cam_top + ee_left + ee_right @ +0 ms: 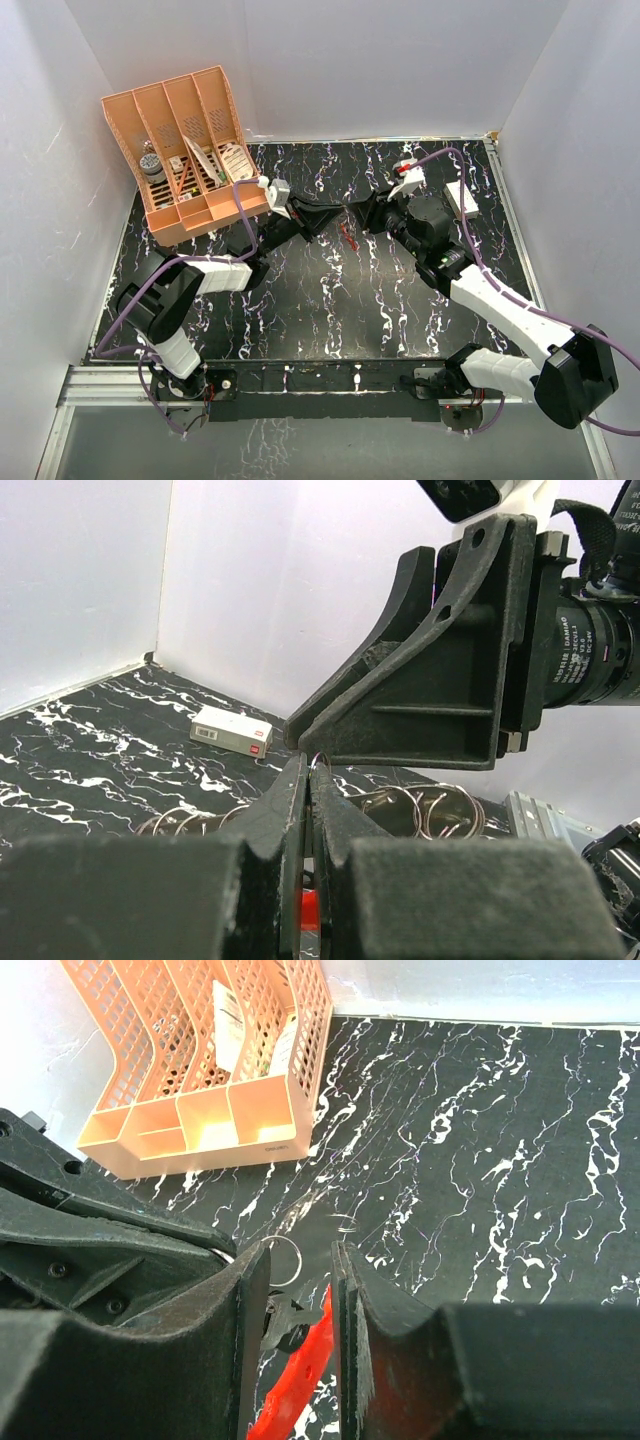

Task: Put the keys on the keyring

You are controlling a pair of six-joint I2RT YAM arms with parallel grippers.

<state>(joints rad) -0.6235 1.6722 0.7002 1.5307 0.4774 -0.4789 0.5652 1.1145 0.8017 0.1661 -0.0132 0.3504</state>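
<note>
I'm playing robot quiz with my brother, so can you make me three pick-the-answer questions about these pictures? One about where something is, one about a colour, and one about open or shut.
1. Where on the table is the orange rack?
A. far left corner
B. far right corner
C. middle of the near edge

2. What colour is the small box?
A. blue
B. white with a red mark
C. green

3. How is the left gripper?
A. wide open
B. out of every picture
C. shut

Answers:
1 A: the top view shows it at the far left.
2 B: the left wrist view shows its white body and red mark.
3 C: its fingers press together.
</note>
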